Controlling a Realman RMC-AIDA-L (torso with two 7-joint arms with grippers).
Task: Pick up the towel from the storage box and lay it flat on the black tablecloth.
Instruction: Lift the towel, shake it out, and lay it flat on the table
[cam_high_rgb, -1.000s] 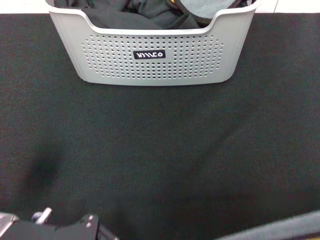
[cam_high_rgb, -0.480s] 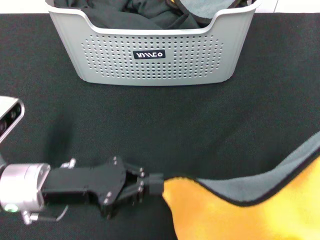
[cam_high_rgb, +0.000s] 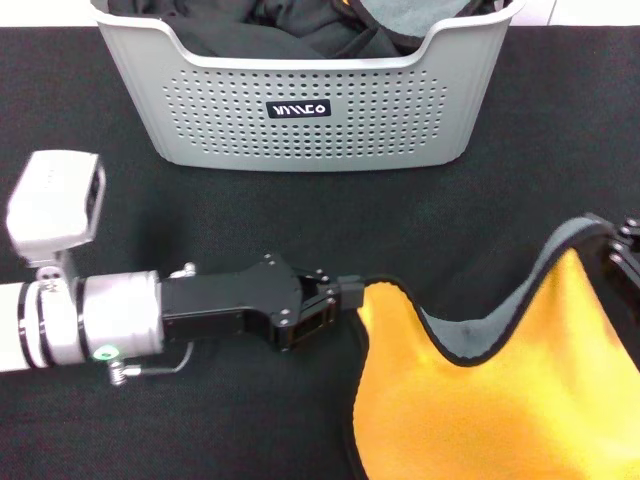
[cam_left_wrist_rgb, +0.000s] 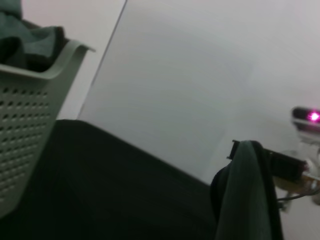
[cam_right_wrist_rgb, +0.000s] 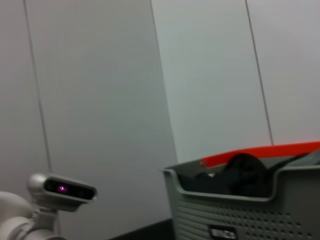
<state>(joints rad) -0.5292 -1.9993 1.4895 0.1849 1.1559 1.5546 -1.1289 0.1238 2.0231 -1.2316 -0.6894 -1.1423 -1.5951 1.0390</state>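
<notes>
The left gripper is clamped on the towel's left corner; the right gripper grips its right corner; yellow face up, near the storage box, over the black tablecloth.

place: lab-like test room | evidence: bare panelled walls; cloth-covered table

The towel shows bright yellow with a grey-teal fold and black edging; the basket is light grey, dotted; the tablecloth plain black.

soft cloth towel; matte felt tablecloth; perforated plastic box
</notes>
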